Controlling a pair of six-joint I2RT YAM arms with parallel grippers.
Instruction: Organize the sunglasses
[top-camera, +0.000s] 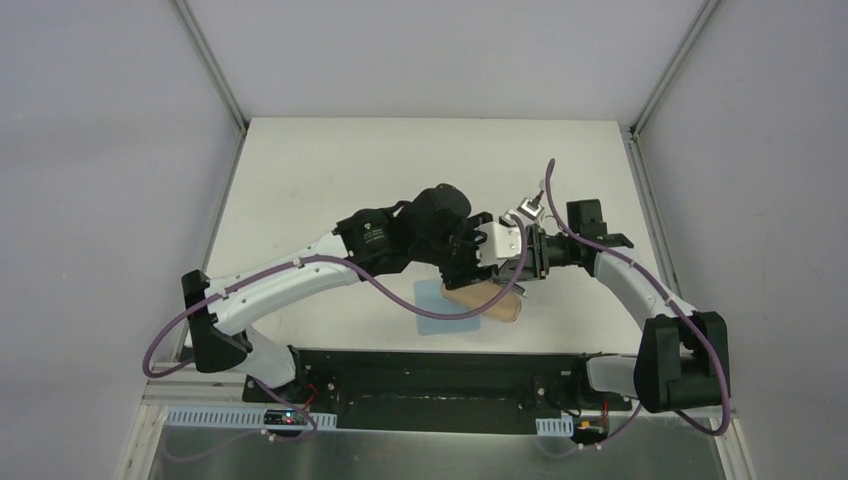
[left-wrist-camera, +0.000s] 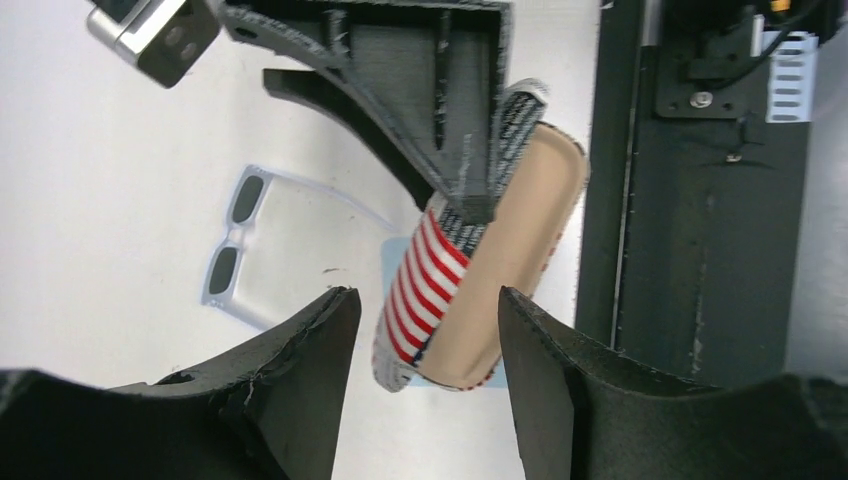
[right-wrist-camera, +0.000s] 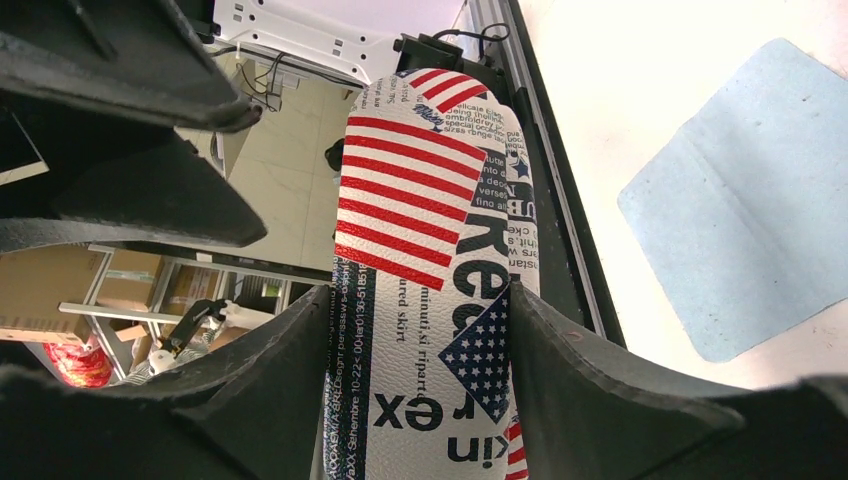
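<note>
The sunglasses, with a white frame and dark lenses, lie on the table left of the case in the left wrist view; the left arm hides them in the top view. The printed case is open and shows its tan inside. It is held over the light blue cloth. My right gripper is shut on the case's printed shell; one of its fingers shows in the left wrist view. My left gripper is open and empty, hovering over the case's striped end.
The black mounting plate runs along the table's near edge, right beside the case. The cloth spreads out to the left of the case in the top view. Both arms crowd together at mid-table. Metal rails border the table.
</note>
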